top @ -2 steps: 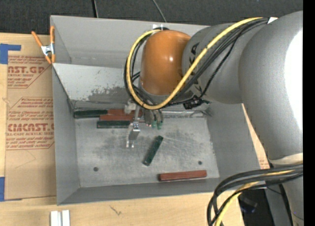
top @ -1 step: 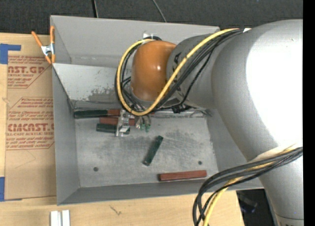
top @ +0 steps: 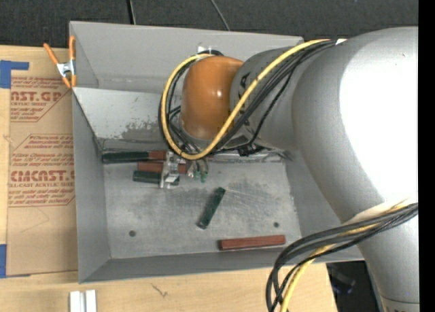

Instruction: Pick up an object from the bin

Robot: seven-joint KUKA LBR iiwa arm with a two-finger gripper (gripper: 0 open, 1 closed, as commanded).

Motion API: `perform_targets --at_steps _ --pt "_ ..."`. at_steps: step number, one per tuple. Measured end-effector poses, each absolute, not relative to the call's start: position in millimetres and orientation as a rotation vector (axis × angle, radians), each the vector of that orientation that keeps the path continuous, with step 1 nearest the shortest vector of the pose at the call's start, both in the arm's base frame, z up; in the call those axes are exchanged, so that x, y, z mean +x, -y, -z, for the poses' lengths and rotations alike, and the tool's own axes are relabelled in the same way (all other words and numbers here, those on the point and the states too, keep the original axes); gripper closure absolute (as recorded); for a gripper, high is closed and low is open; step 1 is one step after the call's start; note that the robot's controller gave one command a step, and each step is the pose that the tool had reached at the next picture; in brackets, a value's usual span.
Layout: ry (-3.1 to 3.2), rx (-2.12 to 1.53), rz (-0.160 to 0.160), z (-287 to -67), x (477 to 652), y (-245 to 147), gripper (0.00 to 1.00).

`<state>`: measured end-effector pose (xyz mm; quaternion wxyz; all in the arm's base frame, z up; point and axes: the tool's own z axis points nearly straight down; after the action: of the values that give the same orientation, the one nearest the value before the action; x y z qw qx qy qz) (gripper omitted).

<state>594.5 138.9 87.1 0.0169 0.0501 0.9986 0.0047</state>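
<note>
Toward nine o'clock from the middle of the bin, close under its far wall, the gripper is hanging low over the floor below the arm's orange cover, while the arm is reaching in from three o'clock. Its tip is sitting at the three o'clock end of a small cluster of four things, each lying with its long axis running roughly from nine to three o'clock. A long dark green stick is lying farthest back, with a red-brown piece at its three o'clock end. A red-brown stick is lying just in front of it, with its near end running in under the gripper. A short dark green piece is lying nearest, just beside the tip at nine o'clock. The red-brown stick looks to be the thing most directly beneath the gripper, so a grasp there would probably need to close across that nine-to-three axis. I cannot tell whether the gripper is touching the stick or only hovering above it. I also cannot tell whether it is set wide or narrow, and nothing is visibly being held in it. Two more things are lying well apart from it: a dark green bar tilted at about five o'clock from the gripper, and a red-brown bar lying crosswise near the front wall.
</note>
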Motion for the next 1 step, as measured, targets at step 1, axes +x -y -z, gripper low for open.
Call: perform_targets --at_steps 1 --pt "-3.136 0.111 -0.001 -93.4 587.6 -142.1 1.0"
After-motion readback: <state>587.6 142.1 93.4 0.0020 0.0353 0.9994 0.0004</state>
